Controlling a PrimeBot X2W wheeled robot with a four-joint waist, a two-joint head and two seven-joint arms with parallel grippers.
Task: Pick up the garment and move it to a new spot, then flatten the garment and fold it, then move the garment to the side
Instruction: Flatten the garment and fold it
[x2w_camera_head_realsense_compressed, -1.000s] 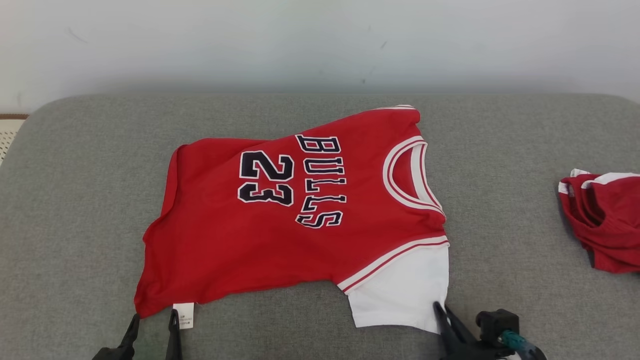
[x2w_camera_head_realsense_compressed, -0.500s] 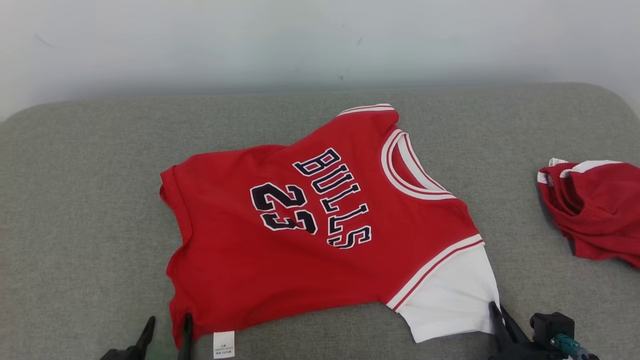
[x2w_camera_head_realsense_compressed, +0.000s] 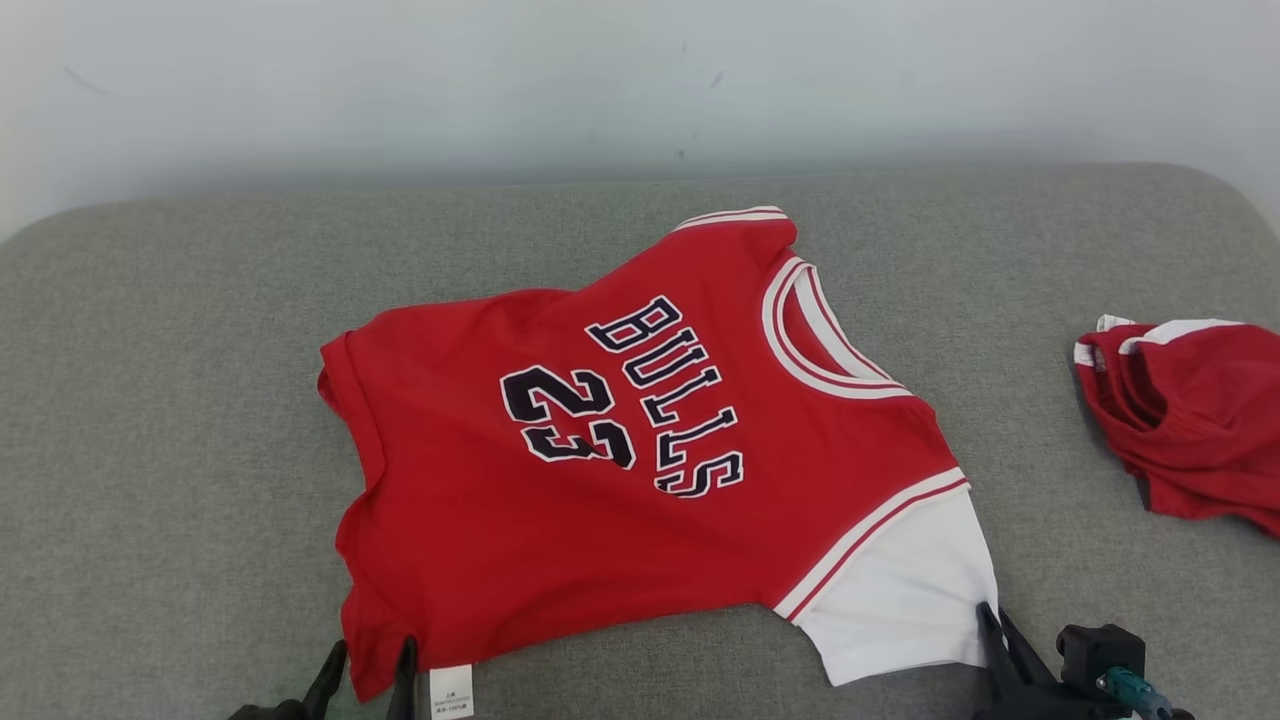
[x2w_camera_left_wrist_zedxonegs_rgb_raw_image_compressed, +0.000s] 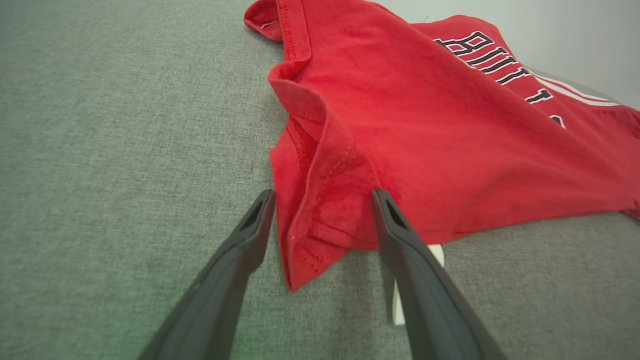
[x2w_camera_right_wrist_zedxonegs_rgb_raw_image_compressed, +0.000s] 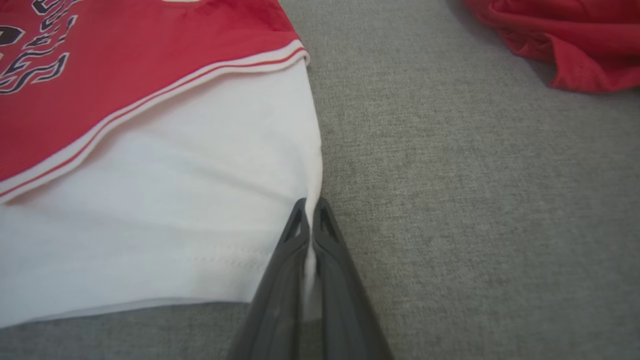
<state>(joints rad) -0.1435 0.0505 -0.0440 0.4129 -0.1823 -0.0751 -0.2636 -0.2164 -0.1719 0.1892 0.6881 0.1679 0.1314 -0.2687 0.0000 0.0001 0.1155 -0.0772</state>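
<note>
Red jersey (x2w_camera_head_realsense_compressed: 560, 560) on a grey woven cushion (x2w_camera_head_realsense_compressed: 180, 400)
Black "BULLS 23" lettering (x2w_camera_head_realsense_compressed: 640, 400) is edged in white; white-and-red stripes trim the collar (x2w_camera_head_realsense_compressed: 790, 350); the sleeve (x2w_camera_head_realsense_compressed: 900, 610) is plain white; a second garment (x2w_camera_head_realsense_compressed: 1200, 420) shows red with white trim

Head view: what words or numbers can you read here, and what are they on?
"BULLS": chest of the red jersey, black letters outlined white.
"23": same jersey, beside the word.
White tag at its hem: print too small to read.
Other red garment: no text visible.
</note>
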